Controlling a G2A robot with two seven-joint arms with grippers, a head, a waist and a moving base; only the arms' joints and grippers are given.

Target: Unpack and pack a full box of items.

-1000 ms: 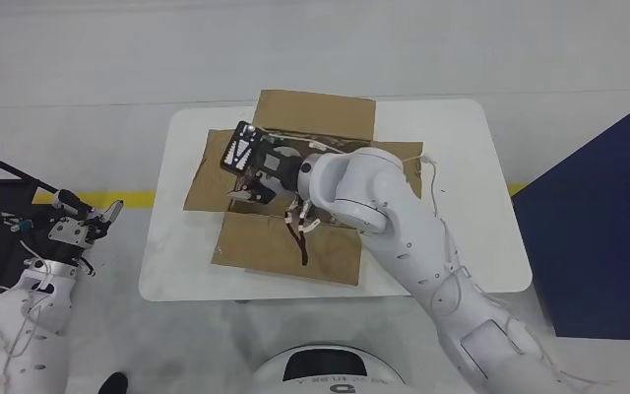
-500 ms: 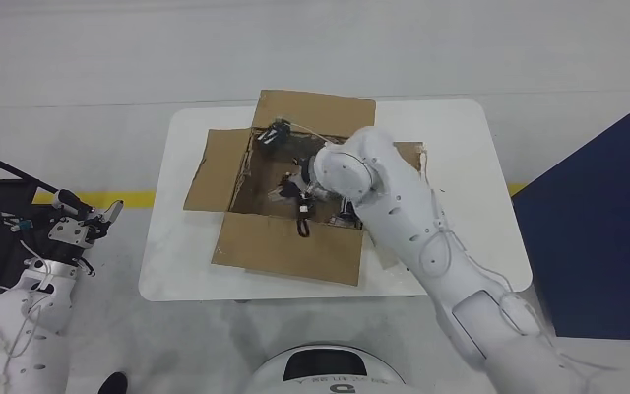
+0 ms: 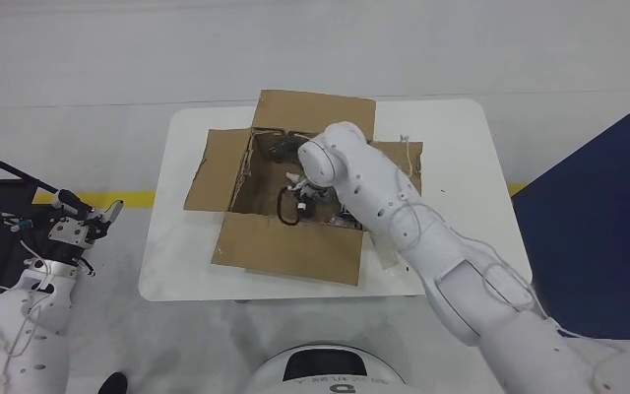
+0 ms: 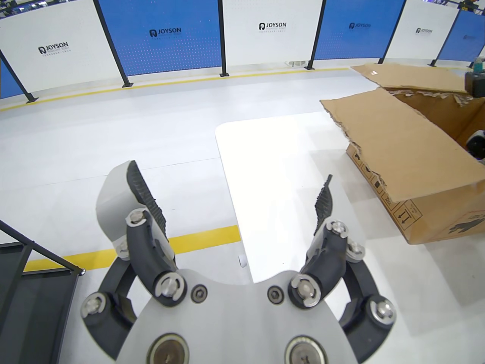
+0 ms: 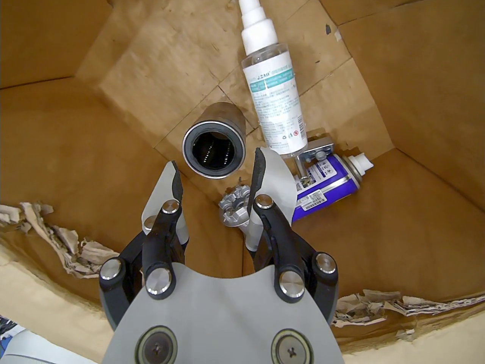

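At the far left, off the table, a black metal rack (image 4: 30, 267) stands on the pale floor. Just beside it your left gripper (image 4: 230, 176) hangs short of the table's left edge, its two ribbed fingers (image 4: 146, 195) spread wide with nothing between them. A yellow floor line (image 4: 204, 234) runs beneath it, and blue and white fence panels (image 4: 159, 39) close off the room on the far side.

Moving right, the white table (image 3: 177, 197) has rounded corners, and its left part is bare. The box (image 3: 281, 246) sits near the table's middle: brown cardboard, all four flaps folded outward, edges torn and ragged.

Your right arm reaches down into the box from the right. The right gripper (image 5: 216, 159) is inside, fingers apart, holding nothing, poised just above a short metal cylinder (image 5: 218, 138) with a dark hollow bore facing the camera.

Around that cylinder, on the box floor, lie the other items. A clear spray bottle (image 5: 274, 96) with a white cap and a printed label lies on its side, just beside the cylinder. At the bottle's base is a small silver bracket (image 5: 316, 151), and next to that a blue spray can (image 5: 326, 181) with a white nozzle, also lying down. A silver toothed part (image 5: 235, 210) sits close under one gripper finger, partly hidden by it.
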